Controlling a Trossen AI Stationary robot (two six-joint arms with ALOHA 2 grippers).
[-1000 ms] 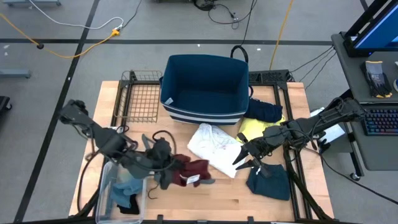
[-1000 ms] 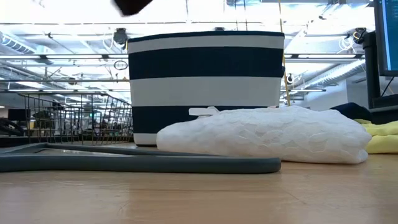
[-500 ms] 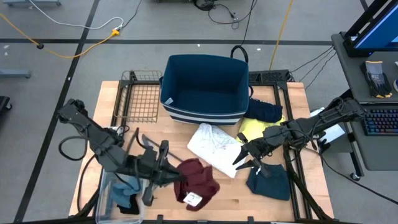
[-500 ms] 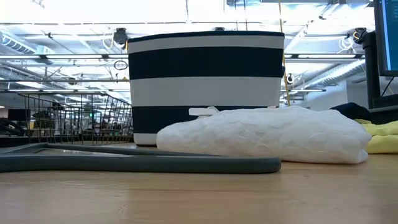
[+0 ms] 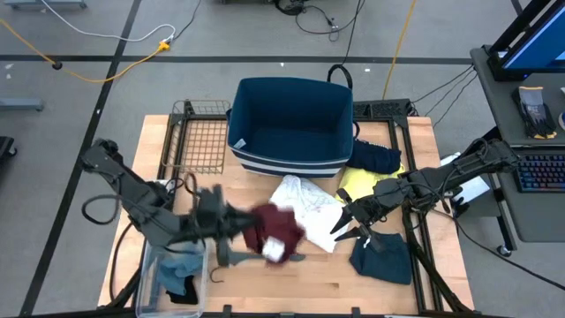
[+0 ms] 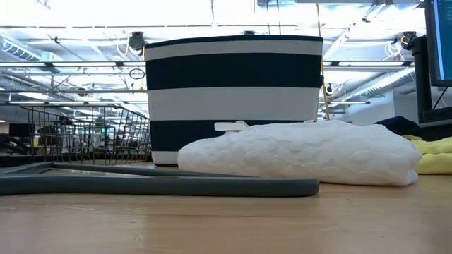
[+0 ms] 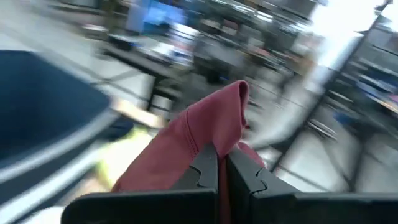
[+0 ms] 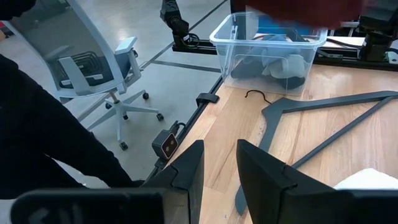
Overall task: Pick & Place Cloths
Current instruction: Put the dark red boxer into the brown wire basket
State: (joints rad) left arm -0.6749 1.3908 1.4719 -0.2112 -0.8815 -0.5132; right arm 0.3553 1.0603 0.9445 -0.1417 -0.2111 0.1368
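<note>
My left gripper (image 5: 235, 226) is shut on a maroon cloth (image 5: 274, 233), above the table's near middle. A white cloth (image 5: 305, 201) lies flat beside it, then a yellow cloth (image 5: 366, 181), a navy cloth (image 5: 375, 157) and a dark teal cloth (image 5: 381, 258) toward the right. My right gripper (image 5: 347, 228) hovers open between the white and teal cloths, with nothing between its fingers (image 8: 189, 168). Blue and black cloths lie in a clear bin (image 5: 172, 278). My left gripper pinches a bunched fold of the maroon cloth (image 7: 214, 140) between its two shut fingers (image 7: 205, 171). The fingers come nearly level from the table's left side. The cloth is lifted clear of the table and stands out beyond the fingertips; its white label (image 5: 272, 252) hangs below.
A navy and white striped basket (image 5: 291, 124) stands at the far middle, a wire basket (image 5: 201, 141) to its left. A grey hanger (image 5: 256, 258) lies flat on the wood near the front. The clear bin sits at the near left corner.
My left gripper has risen and turned, staying shut. It has raised the maroon cloth higher above the table. The grey hanger has stayed on the table.
</note>
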